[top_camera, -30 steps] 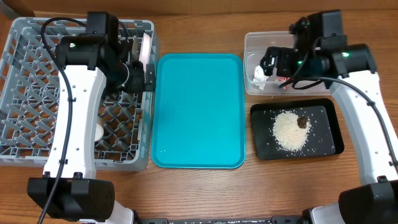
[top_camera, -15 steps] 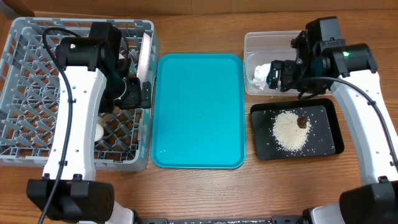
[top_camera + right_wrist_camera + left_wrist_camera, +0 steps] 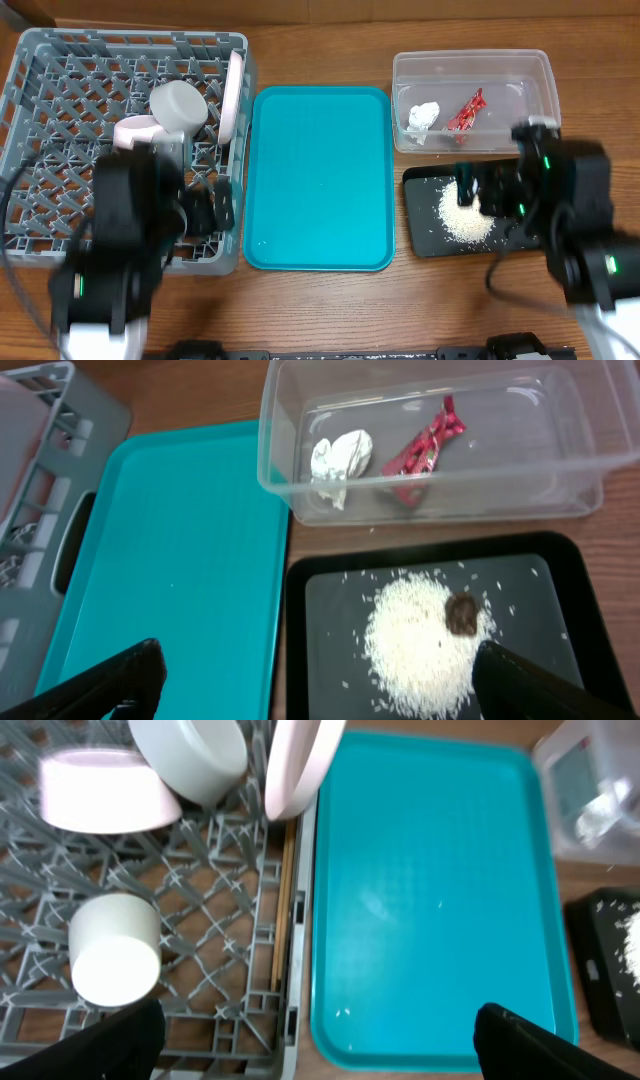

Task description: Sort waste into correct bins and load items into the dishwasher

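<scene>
- You get bright, even light from above; shadows are soft and short.
- Overhead: left arm (image 3: 120, 250) and right arm (image 3: 575, 215) are smeared by motion blur; table (image 3: 320, 300) is sharp.
- Left wrist: clear tub (image 3: 590, 780) at the corner is soft and washed out.
- Right wrist: rice (image 3: 415, 650) is nearly blown white; teal tray (image 3: 170, 560) has a faint sheen.

Dishware: one white plate (image 3: 234, 95), two bowls (one pale pink bowl (image 3: 100, 790), one white bowl (image 3: 178, 105)), one white cup (image 3: 115, 948), one pair of wooden chopsticks (image 3: 283, 900).
Containers: one grey dish rack (image 3: 60, 90), one teal tray (image 3: 318, 180), one clear tub (image 3: 520, 75), one black tray (image 3: 425, 235).
Waste: one white tissue (image 3: 423, 117), one red wrapper (image 3: 465, 110), one rice pile (image 3: 420, 645), one brown scrap (image 3: 461, 612).
</scene>
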Action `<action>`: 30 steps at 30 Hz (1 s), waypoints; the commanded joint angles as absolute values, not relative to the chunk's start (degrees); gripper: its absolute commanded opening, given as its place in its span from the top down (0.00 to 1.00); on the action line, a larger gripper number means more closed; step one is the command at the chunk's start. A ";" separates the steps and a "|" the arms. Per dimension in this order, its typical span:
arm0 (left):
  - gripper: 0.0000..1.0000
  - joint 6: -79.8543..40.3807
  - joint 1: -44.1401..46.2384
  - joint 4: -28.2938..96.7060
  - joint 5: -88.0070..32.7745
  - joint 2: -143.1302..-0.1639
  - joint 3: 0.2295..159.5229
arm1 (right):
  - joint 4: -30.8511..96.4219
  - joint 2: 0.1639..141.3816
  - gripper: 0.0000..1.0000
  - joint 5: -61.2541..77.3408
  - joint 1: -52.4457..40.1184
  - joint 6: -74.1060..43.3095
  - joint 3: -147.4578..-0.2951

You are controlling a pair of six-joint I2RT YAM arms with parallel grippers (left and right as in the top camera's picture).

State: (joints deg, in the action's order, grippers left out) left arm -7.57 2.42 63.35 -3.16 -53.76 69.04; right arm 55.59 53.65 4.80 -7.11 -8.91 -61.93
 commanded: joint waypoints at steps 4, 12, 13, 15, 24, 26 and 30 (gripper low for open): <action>0.00 -7.75 2.28 58.30 -2.37 -41.63 60.14 | 60.69 44.38 0.00 3.68 -6.90 -8.54 -59.20; 0.00 -7.73 2.28 63.37 -2.35 -40.86 60.14 | 63.79 44.12 0.00 3.68 -6.90 -8.54 -59.20; 0.00 -7.75 2.28 63.53 -2.35 -40.86 60.14 | 63.77 44.27 0.00 3.68 -6.90 -8.54 -59.20; 0.00 -7.73 2.28 63.66 -2.37 -40.86 60.14 | 63.77 44.49 0.00 3.68 -6.90 -8.54 -59.20; 0.00 -7.73 2.28 63.68 -2.35 -40.86 60.14 | 63.77 44.75 0.00 3.68 -6.90 -8.54 -59.20; 0.00 -7.73 2.28 63.68 -2.35 -40.86 60.14 | 64.01 44.42 0.00 3.68 -6.90 -8.54 -59.18; 0.00 -7.75 2.28 63.68 -2.35 -40.86 60.14 | 65.63 42.22 0.00 3.68 -6.90 -8.54 -59.13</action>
